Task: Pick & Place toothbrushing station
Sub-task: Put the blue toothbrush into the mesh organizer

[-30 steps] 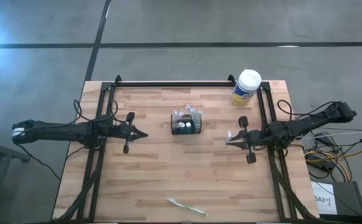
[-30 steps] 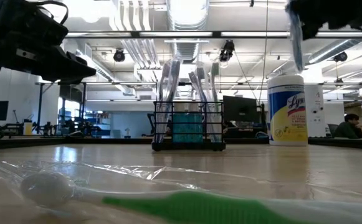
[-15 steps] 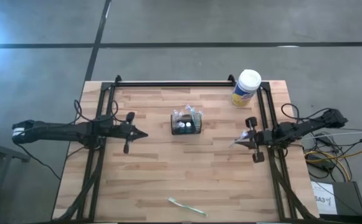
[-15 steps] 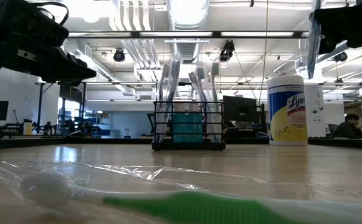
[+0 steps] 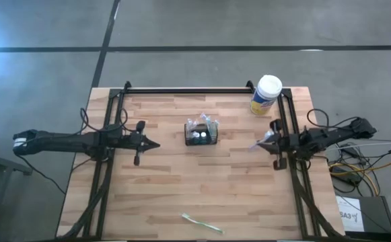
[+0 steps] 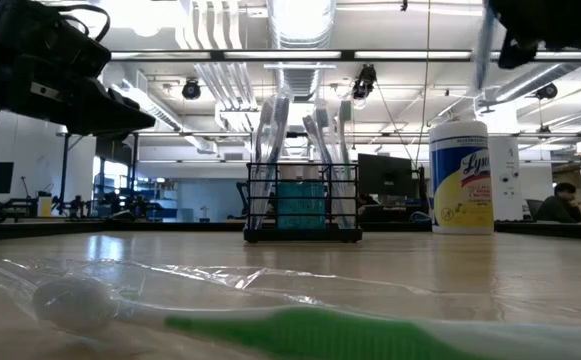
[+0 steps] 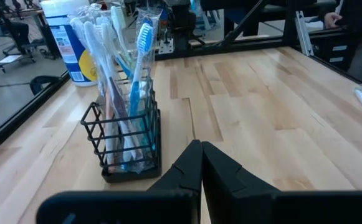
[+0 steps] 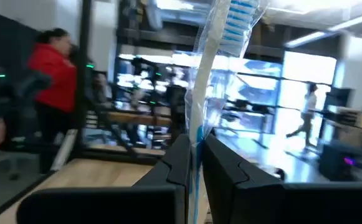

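The toothbrushing station [image 5: 202, 132], a small black wire caddy with several wrapped toothbrushes standing in it, rests on its base at the table's middle [image 6: 303, 205]. My left gripper [image 5: 156, 144] hovers shut to the caddy's left, pointing at it [image 7: 200, 147]. My right gripper [image 5: 266, 145] is near the table's right edge, shut on a clear-wrapped toothbrush [image 8: 207, 74] with blue bristles. A green wrapped toothbrush [image 5: 202, 223] lies flat near the front edge. My right gripper pinches the wrapped toothbrush's handle [image 8: 196, 134], near the brush's middle, between its two fingers. The fingers come about level from the table's right side, tipped slightly up. The brush rises above the fingers, bristle head [image 8: 240, 9] up, lifted clear of the table.
A yellow canister with a white lid [image 5: 266, 95] stands at the far right corner. Black frame rails [image 5: 188, 89] run along the table's far edge and both sides. Bare wood lies between the caddy and the front edge. People show in the room beyond.
My right gripper has drawn back toward the table's right edge and tipped its fingers upward, carrying the wrapped toothbrush with it, still clear of the table. My left gripper has kept still.
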Controlling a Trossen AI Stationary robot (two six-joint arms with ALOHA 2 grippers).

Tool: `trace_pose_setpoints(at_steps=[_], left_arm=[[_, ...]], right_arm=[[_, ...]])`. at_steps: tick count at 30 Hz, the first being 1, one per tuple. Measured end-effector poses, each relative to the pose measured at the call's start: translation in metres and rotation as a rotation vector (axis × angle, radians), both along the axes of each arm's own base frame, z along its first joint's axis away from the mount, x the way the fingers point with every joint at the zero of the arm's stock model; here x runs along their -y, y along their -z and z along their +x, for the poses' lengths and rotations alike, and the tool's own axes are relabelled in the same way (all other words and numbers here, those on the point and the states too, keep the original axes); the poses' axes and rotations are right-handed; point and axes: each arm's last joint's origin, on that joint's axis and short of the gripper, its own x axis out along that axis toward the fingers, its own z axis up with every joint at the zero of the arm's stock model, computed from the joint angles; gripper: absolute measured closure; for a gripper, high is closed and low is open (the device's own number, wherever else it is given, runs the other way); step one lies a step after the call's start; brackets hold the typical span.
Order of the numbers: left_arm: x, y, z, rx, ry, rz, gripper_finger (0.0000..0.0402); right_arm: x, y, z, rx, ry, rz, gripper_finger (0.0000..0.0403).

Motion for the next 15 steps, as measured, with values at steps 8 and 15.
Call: trace_pose_setpoints(at_steps=[8,15], left_arm=[[0.0,-0.001,0.0,0.01,-0.016,0.003,0.0394],[-0.001,-0.001,0.0,0.009,-0.02,-0.001,0.0394]], right_arm=[[0.003,-0.058,0.043,-0.092,0.155,0.011,0.0383],[0.021,-0.08,0.118,-0.205,0.131,-0.02,0.0384]])
